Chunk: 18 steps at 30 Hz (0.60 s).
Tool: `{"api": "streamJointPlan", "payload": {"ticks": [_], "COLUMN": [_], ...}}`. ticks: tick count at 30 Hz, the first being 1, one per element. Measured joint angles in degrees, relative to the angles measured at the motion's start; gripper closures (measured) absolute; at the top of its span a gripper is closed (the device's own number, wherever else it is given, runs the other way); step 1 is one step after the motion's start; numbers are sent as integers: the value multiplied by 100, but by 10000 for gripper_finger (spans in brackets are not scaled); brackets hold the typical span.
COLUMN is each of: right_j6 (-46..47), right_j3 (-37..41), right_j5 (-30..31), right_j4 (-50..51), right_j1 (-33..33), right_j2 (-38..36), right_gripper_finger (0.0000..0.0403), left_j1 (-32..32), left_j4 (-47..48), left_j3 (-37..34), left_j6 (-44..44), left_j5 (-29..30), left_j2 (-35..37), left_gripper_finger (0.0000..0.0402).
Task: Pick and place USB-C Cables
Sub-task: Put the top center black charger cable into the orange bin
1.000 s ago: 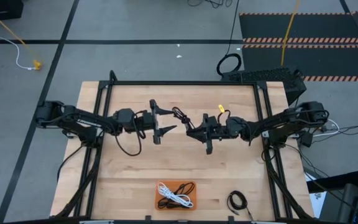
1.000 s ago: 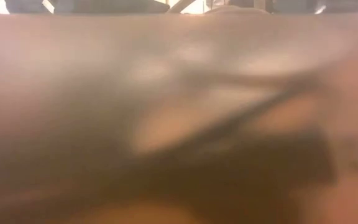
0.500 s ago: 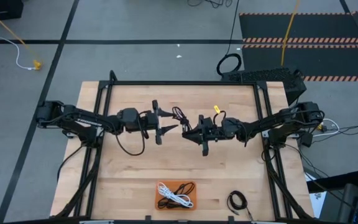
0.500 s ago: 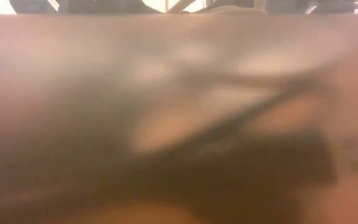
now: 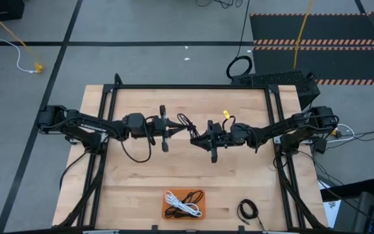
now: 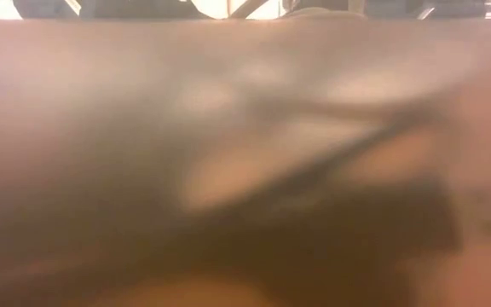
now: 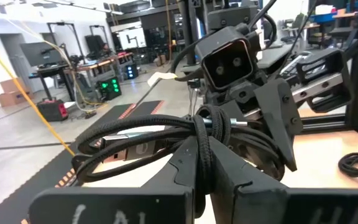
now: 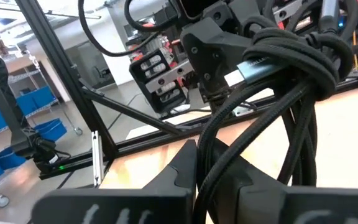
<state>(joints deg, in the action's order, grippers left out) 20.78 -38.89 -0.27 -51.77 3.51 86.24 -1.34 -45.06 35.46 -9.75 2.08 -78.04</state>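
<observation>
A black braided USB-C cable bundle [image 5: 187,121] hangs between my two grippers above the middle of the table. My left gripper [image 5: 176,128] comes at it from the table's left and is shut on it. My right gripper [image 5: 197,134] comes from the right and is shut on it too. The bundle also shows in the left wrist view [image 7: 160,137] and the right wrist view [image 8: 284,56]. An orange tray [image 5: 200,209] at the near edge holds a white coil [image 5: 179,203] and black cables [image 5: 192,195]. Another black coil [image 5: 247,210] lies on the table near right. My left gripper pinches the bundle at its wrapped waist [image 7: 204,146] between its two fingers, coming level from the table's left. The loops spread out beyond the fingers, clear of the table. My right gripper pinches several strands of one loop [image 8: 211,146] between its two fingers, coming level from the table's right. The rest of the bundle stands beyond the fingertips, clear of the table.
The table has a black frame [image 5: 187,87] round its edges. A large black cable ring [image 5: 239,67] and a long yellow cord [image 5: 302,32] lie on the floor beyond the far edge. The low view is blocked by something blurred close to the lens.
My right gripper has moved a little toward the table's left with the cable bundle, up to my left gripper. My left gripper, wide open a second ago, has shut on the bundle.
</observation>
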Motion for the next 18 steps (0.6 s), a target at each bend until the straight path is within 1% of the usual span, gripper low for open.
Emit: {"api": "streamJointPlan", "payload": {"ticks": [3, 5, 9, 13, 15, 18], "right_j6": [-31, -36, -39, -39, -41, -42], "right_j3": [0, 0, 0, 0, 0, 0], "right_j5": [0, 0, 0, 0, 0, -2], "right_j4": [54, 106, 151, 151, 151, 151], "right_j1": [0, 0, -2, -2, -2, -2], "right_j2": [-1, -2, -2, -2, -2, -2], "right_gripper_finger": [381, 366, 317, 266, 248, 230], "left_j1": [0, 0, 22, 70, 90, 124], "left_j4": [0, 2, 25, 37, 39, 37], "left_j3": [0, 0, 0, 0, 0, 0], "left_j6": [26, 84, 104, 90, 86, 94], "left_j5": [-33, -37, -39, -37, -37, -35], "left_j2": [0, 0, 0, 0, 0, 0], "left_gripper_finger": [387, 386, 380, 387, 387, 386]}}
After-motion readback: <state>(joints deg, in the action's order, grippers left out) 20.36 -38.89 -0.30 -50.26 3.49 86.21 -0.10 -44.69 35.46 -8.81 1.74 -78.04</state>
